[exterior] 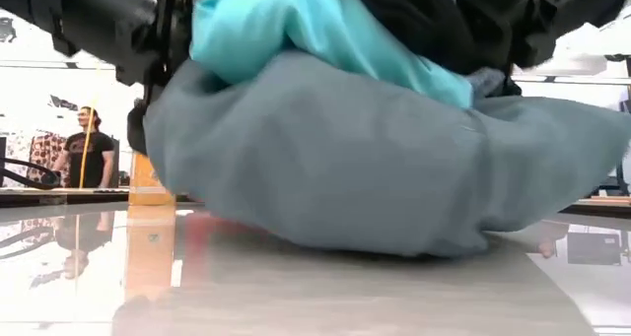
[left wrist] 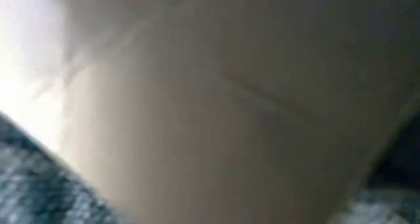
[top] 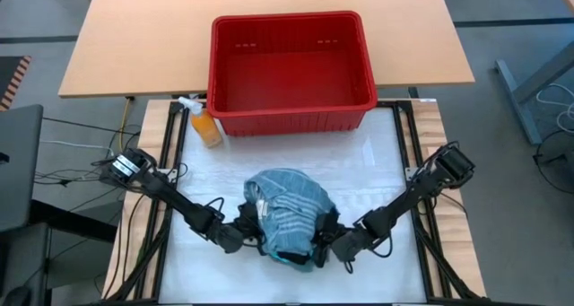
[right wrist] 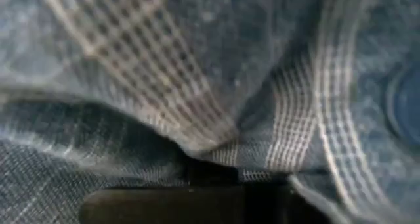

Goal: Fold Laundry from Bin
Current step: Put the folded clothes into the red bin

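Now held up just above the white table [top: 377, 176] near its front edge, well clear of the red bin [top: 291, 68]: laundry pile [top: 289, 218] (mottled blue-grey on top, turquoise and grey-green below). Left gripper [top: 247, 232] clamped into its left flank, right gripper [top: 325, 241] pinched into its right

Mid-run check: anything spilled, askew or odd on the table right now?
Only the orange spray bottle standing upright beside the red bin. The bin looks empty; the laundry hangs bunched in one heap between both grippers.
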Motion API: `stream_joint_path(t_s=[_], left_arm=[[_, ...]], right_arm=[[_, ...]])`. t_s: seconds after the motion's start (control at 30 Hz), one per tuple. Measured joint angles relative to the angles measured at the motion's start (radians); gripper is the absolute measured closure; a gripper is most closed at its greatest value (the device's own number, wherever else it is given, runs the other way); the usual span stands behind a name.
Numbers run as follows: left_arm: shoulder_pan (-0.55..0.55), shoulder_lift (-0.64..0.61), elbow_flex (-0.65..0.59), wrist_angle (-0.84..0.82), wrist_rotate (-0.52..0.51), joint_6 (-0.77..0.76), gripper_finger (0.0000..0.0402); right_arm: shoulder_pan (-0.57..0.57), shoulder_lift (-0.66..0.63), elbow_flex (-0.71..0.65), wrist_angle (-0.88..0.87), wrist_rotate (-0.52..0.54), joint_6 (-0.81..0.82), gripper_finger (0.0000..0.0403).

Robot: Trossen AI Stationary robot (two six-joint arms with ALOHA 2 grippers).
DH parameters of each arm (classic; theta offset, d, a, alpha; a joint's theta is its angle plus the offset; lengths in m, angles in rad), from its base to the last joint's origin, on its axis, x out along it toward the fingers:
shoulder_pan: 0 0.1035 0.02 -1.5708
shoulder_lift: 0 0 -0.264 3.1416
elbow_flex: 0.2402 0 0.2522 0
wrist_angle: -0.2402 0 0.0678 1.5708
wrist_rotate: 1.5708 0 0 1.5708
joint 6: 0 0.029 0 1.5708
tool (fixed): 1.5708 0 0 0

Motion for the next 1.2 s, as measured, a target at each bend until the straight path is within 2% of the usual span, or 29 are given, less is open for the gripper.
stream_joint_path(t_s=[0.23, 0.37, 0.53, 0.83, 1.2], left_arm=[[-0.002, -0.13, 0.001, -0.076, -0.007, 0.112, 0.0377], [-0.012, -0.194, 0.005, -0.168, -0.025, 0.113, 0.0377], [-0.019, -0.246, 0.005, -0.183, -0.066, 0.169, 0.0377], [-0.01, -0.264, 0.006, -0.138, -0.072, 0.233, 0.0377], [0.021, -0.298, 0.162, -0.213, -0.067, 0.478, 0.0377]], right_arm=[[-0.005, -0.008, 0.102, -0.079, 0.032, -0.096, 0.0401], [-0.011, -0.008, 0.144, -0.119, 0.039, -0.114, 0.0401], [-0.025, -0.008, 0.147, -0.073, 0.047, -0.151, 0.0402], [-0.037, -0.008, 0.147, -0.035, 0.024, -0.164, 0.0402], [-0.064, -0.031, 0.22, -0.054, 0.025, -0.321, 0.0403]])
